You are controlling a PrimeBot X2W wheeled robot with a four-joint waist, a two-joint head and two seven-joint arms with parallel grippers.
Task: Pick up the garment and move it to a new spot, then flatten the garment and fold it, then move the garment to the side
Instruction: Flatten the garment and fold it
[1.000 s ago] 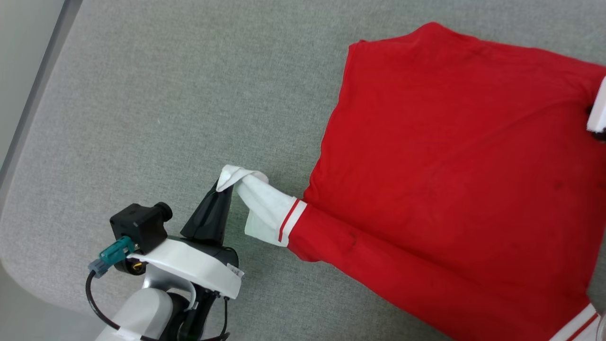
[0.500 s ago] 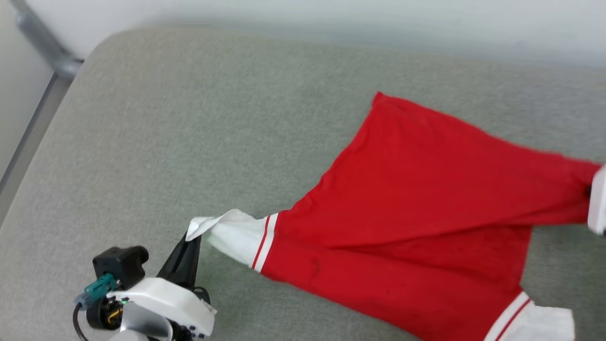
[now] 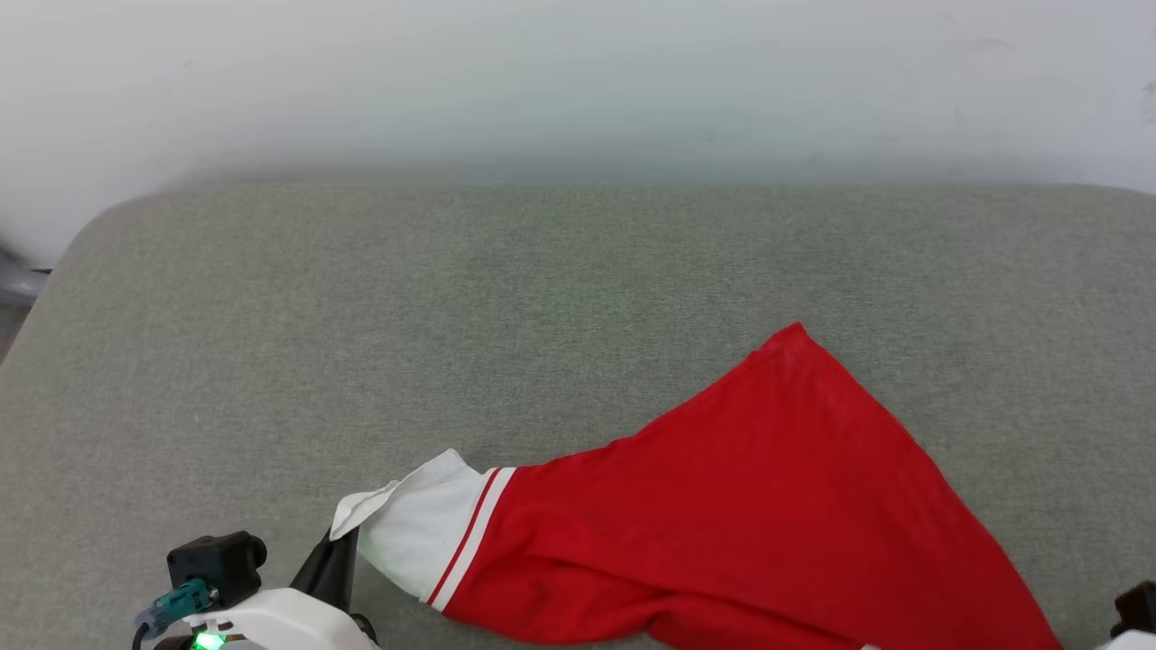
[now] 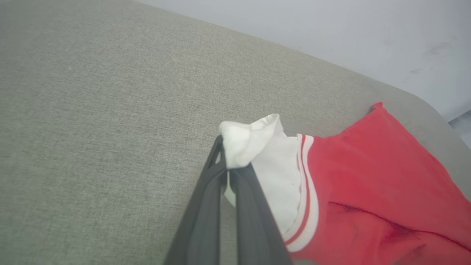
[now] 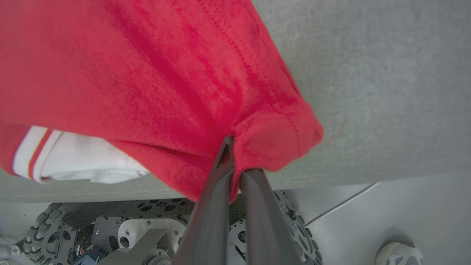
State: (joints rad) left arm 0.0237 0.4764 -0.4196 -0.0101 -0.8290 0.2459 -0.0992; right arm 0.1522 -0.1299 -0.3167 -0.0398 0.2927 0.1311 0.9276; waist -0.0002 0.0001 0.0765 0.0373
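Holding the garment at two ends: left gripper, fingers pinched on the white sleeve; right gripper, pinched on a red hem corner. Stretched low over the near tabletop. Probably mid-move; flattening, folding and putting aside not yet done.

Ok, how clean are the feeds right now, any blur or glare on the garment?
Head view: the wall and the far edge of the grey pad look smeared, the garment a little soft, no glare. Left wrist view: the white sleeve in the left pincer is soft, hazy and washed out. Right wrist view: red cloth around the right pincer is blurry, close to the lens.
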